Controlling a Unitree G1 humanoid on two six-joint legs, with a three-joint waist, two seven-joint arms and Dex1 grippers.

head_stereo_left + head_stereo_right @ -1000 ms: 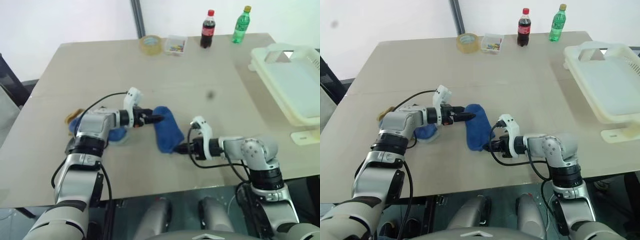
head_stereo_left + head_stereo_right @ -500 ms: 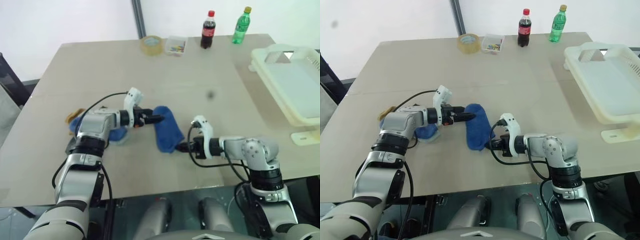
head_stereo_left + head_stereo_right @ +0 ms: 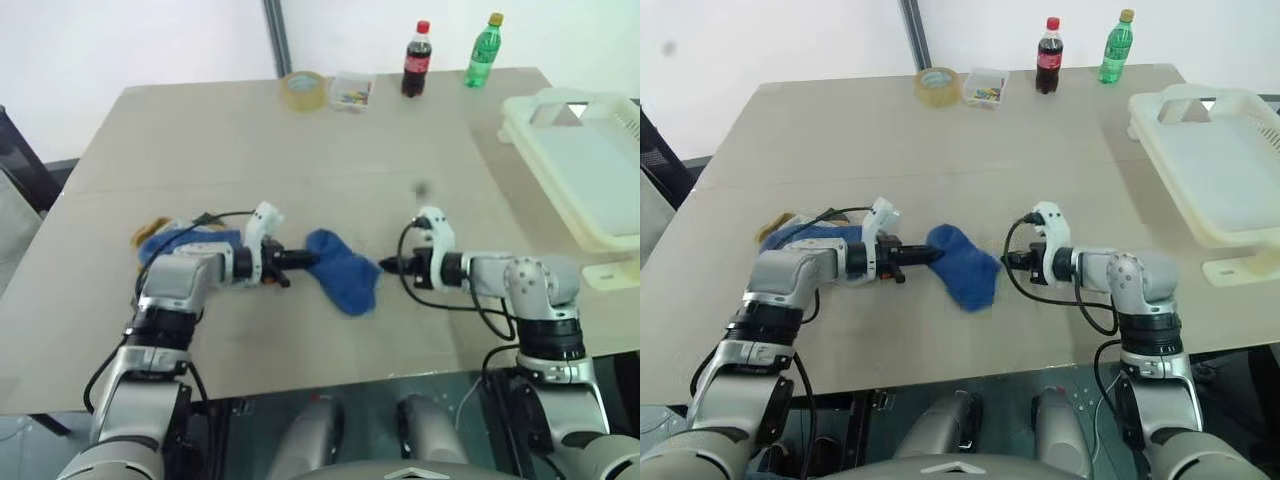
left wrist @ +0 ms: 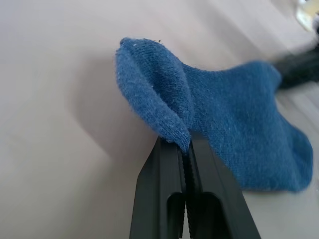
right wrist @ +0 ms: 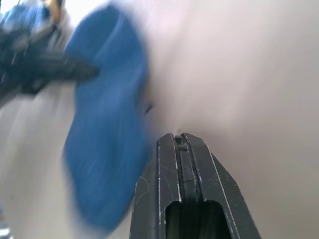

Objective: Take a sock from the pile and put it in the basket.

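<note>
The blue sock (image 3: 345, 282) lies flat on the table between my two grippers. My left gripper (image 3: 310, 260) is shut on its raised edge, and the left wrist view shows that edge of the sock (image 4: 234, 114) pinched between the black fingertips (image 4: 172, 154). My right gripper (image 3: 385, 265) is shut with nothing in it, just off the sock's other side; the right wrist view shows bare table ahead of its fingers (image 5: 167, 164). The pile (image 3: 165, 240), blue and mustard-yellow, sits behind my left forearm. The cream basket (image 3: 560, 170) stands at the table's far right.
A tape roll (image 3: 302, 88), a small clear box (image 3: 351, 90), a cola bottle (image 3: 416, 58) and a green bottle (image 3: 482, 48) stand along the far edge. A small cream piece (image 3: 610, 272) lies in front of the basket.
My left gripper has shut on the sock's edge and drawn back, dragging the sock nearer the front edge. My right gripper has moved right, off the sock's toe end.
</note>
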